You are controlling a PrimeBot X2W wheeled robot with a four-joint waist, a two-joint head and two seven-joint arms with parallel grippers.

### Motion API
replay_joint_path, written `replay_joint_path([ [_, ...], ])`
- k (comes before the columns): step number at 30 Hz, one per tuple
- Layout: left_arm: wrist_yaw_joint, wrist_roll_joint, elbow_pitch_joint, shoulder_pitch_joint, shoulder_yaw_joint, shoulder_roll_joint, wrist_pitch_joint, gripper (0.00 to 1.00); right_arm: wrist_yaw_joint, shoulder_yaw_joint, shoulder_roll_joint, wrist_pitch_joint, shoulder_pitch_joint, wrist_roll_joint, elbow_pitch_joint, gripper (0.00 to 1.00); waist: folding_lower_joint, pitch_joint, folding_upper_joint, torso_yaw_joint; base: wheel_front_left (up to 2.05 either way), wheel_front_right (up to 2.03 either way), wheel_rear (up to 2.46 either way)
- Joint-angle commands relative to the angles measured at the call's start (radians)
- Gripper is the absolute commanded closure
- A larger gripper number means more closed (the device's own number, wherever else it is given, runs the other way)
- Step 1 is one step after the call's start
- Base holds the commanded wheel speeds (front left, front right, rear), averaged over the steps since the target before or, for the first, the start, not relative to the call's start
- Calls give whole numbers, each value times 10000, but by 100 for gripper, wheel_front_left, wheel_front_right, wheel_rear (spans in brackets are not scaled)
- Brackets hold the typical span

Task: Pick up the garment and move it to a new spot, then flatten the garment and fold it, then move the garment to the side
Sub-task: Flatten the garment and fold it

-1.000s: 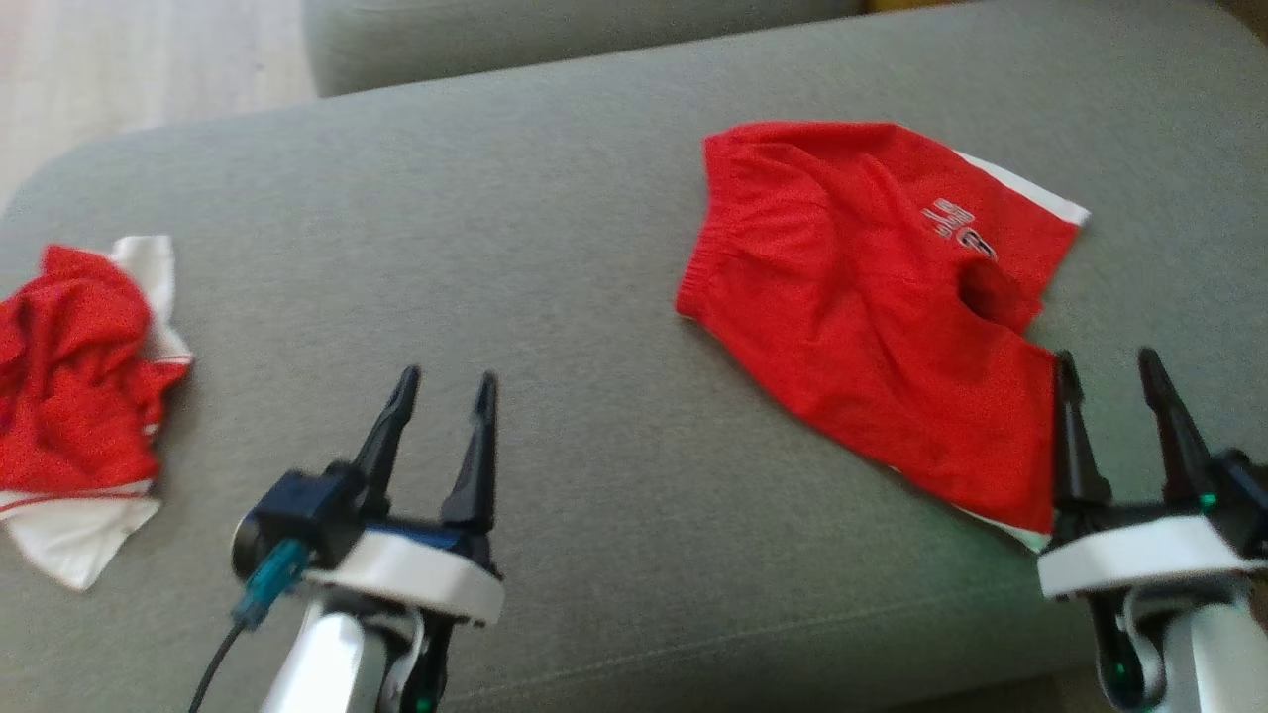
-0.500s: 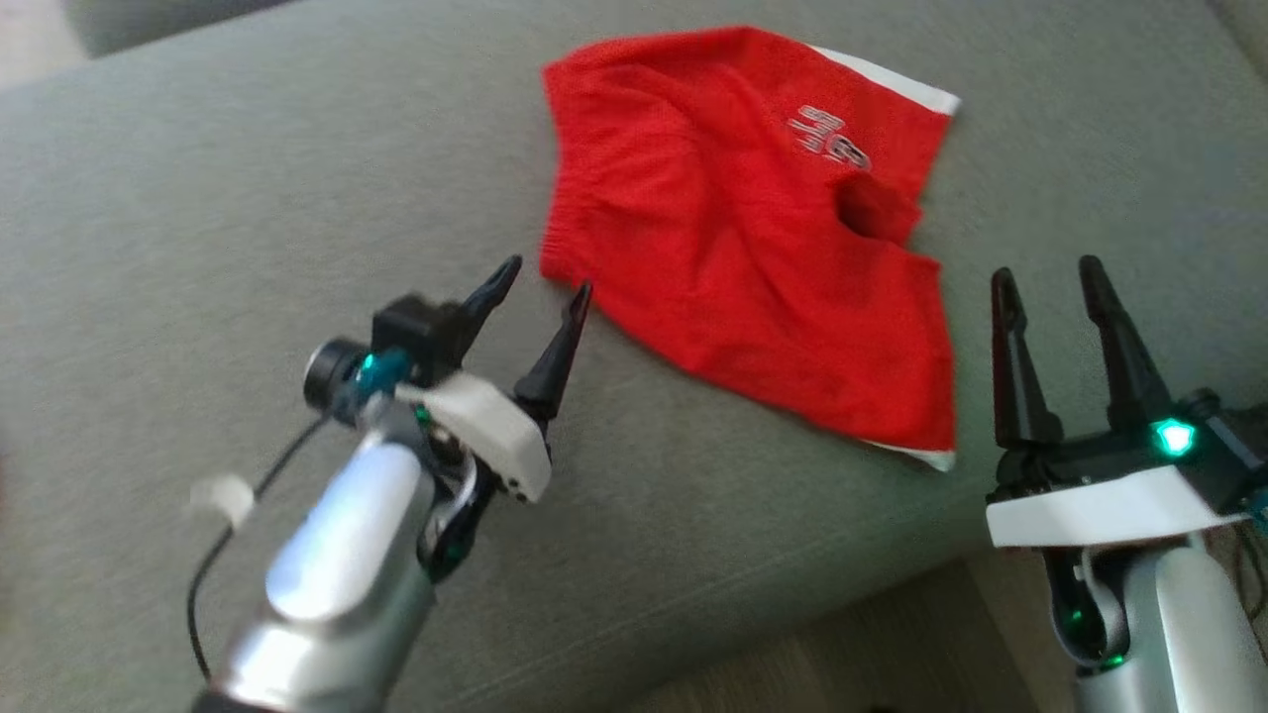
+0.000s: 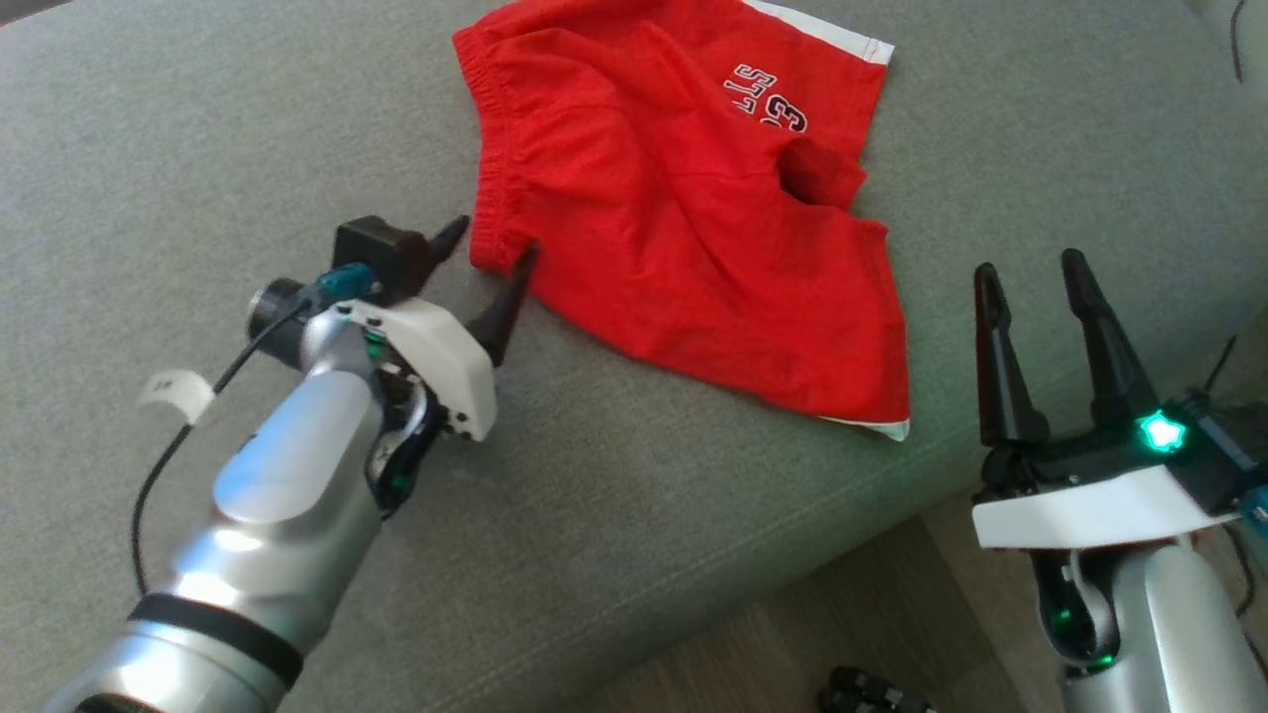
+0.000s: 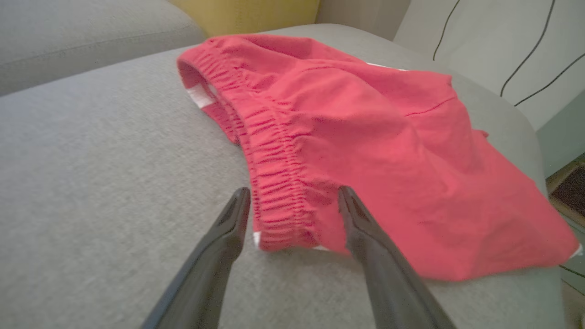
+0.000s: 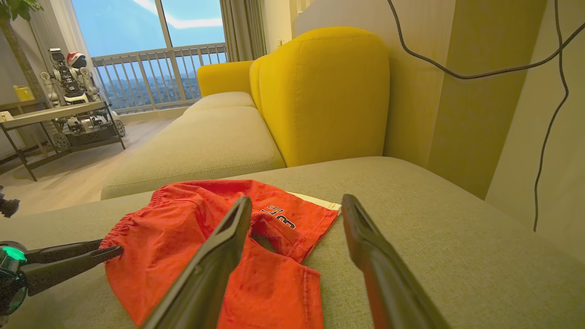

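Left gripper (image 3: 488, 246) wide open, empty, straddling a corner of the red shorts (image 3: 684, 228) on the sofa cushion (image 3: 198, 149). Right gripper (image 3: 1030, 275) open, empty, just beside the hem. Too shallow a pinch and the elastic could slip free!

Garment (image 3: 684, 218) lies spread on seat cushion (image 3: 198, 149), toward its far right part, waistband to the left, leg hems to the right and front. Left gripper (image 3: 495, 240) sits at the waistband's near corner, one finger on the cushion side, the other over the cloth; right gripper (image 3: 1030, 265) is to the garment's right, apart from it, over the cushion's front edge. Floor (image 3: 792, 634) lies below that edge.
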Motion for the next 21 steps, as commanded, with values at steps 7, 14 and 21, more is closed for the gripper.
replay_joint_path([
  [7,-58,-1429,-108,-830,-1185,418,153,100,-4,607,-112,-91,-326,-117,-413,0,-1,31,0,-7,0,0,0],
  [14,-59,-2058,-218,-768,-1621,758,-681,100,-4,340,-112,-91,-175,-310,-288,0,-1,-327,0,383,0,0,0],
  [21,-13,-1847,-1428,428,-1335,1484,-918,100,-4,181,-112,-91,22,-657,-107,0,-1,-1151,0,1287,0,0,0],
])
